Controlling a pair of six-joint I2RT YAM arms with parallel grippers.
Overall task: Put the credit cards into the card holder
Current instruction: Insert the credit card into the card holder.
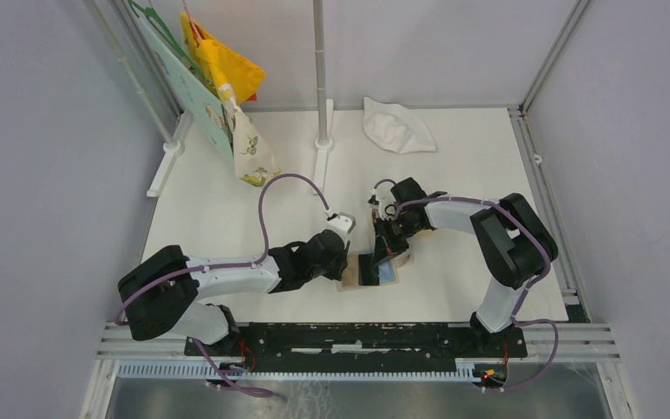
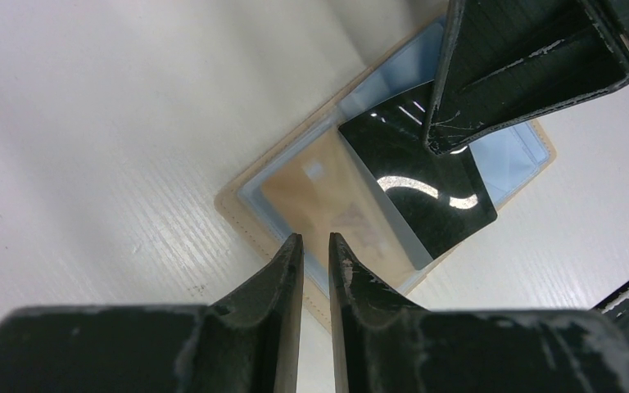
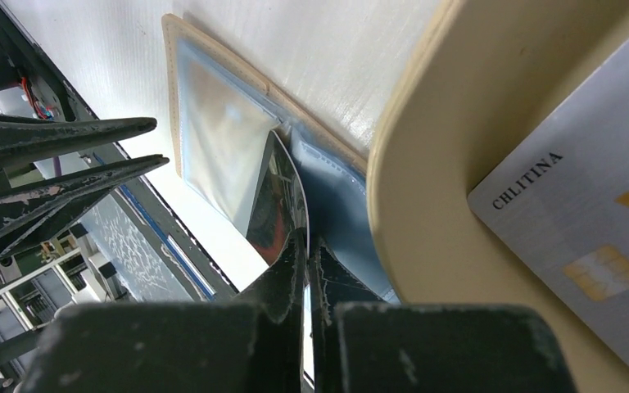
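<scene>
Three cards in view. The black card (image 2: 426, 176) is pinched between the R fingers (image 3: 288, 282), which are closed tight on one end, so the card stands tilted and slightly bowed. Its free end is down on the light-blue lining of the card holder (image 2: 250, 209), approx. at the middle fold. Can't tell whether that end is inside a pocket or only resting at the mouth.

The orange card (image 2: 328, 201) sits in a clear pocket on the holder half nearer the L fingers (image 2: 293, 266) and shows blurred through the plastic. The grey-white card (image 3: 573, 213) lies chip side up in a tan tray (image 3: 426, 164).

The holder lies open and flat, lining up, on the white surface (image 1: 227, 218), between the two arms and towards the near edge. The tray is right beside it on the R arm's side. The tray rim hides part of the lining in the R wrist view, and whether the two touch isn't clear.

The L fingers have only a narrow gap btwn them and nothing in it. Their tips sit over the holder's beige edge next to the orange card. Contact w/ the holder can't be judged.

A white cloth (image 1: 397, 127) lies at the back of the surface, well apart from all this.
</scene>
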